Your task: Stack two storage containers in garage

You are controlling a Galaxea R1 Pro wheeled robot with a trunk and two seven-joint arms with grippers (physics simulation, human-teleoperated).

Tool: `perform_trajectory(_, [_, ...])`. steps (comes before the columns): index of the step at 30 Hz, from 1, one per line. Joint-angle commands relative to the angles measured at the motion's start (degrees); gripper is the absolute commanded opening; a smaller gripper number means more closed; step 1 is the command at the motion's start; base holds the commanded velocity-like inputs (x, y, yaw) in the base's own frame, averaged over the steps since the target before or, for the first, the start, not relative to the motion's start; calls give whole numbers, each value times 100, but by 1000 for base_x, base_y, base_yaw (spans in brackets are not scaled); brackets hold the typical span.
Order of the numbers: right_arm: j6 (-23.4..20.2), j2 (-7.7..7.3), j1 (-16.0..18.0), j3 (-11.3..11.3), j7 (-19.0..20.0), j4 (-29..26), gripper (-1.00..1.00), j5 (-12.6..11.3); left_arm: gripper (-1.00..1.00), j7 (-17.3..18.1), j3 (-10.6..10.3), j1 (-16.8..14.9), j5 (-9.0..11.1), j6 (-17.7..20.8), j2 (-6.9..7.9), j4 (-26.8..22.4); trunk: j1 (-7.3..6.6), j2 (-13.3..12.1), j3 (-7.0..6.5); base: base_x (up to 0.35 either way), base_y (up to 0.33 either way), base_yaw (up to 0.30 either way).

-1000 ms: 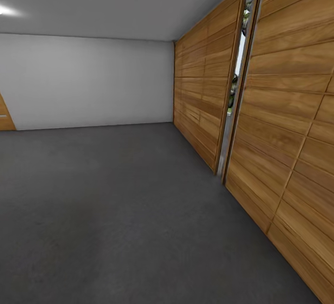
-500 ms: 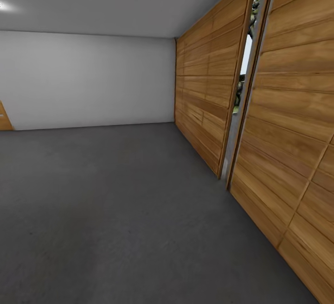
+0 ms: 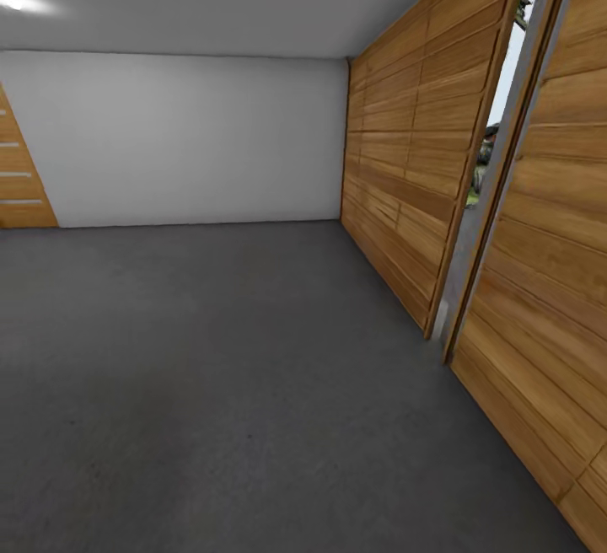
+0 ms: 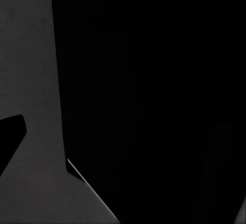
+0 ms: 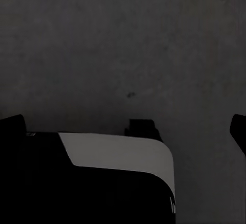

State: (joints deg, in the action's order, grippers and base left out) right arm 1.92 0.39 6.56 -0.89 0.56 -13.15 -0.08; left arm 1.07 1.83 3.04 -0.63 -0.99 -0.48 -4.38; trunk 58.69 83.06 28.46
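1. Garage interior: dark grey floor (image 3: 211, 384) runs back to a plain white wall (image 3: 185, 140), with wood-panelled doors (image 3: 405, 157) along the right and a narrow gap (image 3: 497, 123) between two panels showing daylight and greenery.
2. Second strip of wood panelling (image 3: 21, 182) sits at the far left edge, next to the white wall. Ceiling light (image 3: 17, 1) glares in the upper left corner.
3. Storage containers: nothing orange-red on the floor stretch the head view covers, so I can't say where they are from here.
4. Left wrist view is mostly black, with a patch of grey floor (image 4: 31, 80) beside dark robot bodywork (image 4: 154, 101). Finger spacing not readable; can't tell whether that claw is apart or together.
5. Right wrist view looks at grey floor (image 5: 123, 44) above black robot bodywork with a pale panel (image 5: 123, 152). Dark tips poke in at both side edges, too little to judge the claw's state; can't tell.
6. Step in hand, my read: a transit or search leg inside the garage, not a grasp or a placement. No sign in either wrist view of a bin being carried.
7. Next move calls for turning base or head to find a container or the way out toward the living room, keeping clear of the door panels on the right.
8. Open floor mid-room looks like a fair drop spot for the stack.
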Motion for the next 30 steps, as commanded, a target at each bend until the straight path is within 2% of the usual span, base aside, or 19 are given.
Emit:
perform_trajectory(1, [19,-2,4,-8,5,5,100,-1,100,9,19,3,-7,-6,1,-10,4,2,11,341,0,224])
perform_trajectory(13, [19,-4,4,-9,5,5,100,-1,100,-1,19,3,-7,-6,13,-113,4,2,67,341,0,245])
perform_trajectory(24, [27,-12,4,-17,22,5,100,-1,100,-1,19,3,-7,-6,13,-115,4,2,77,341,0,46])
perform_trajectory(30, [28,1,4,-17,17,10,100,1,100,-8,19,3,-7,-13,13,-124,4,2,111,341,0,158])
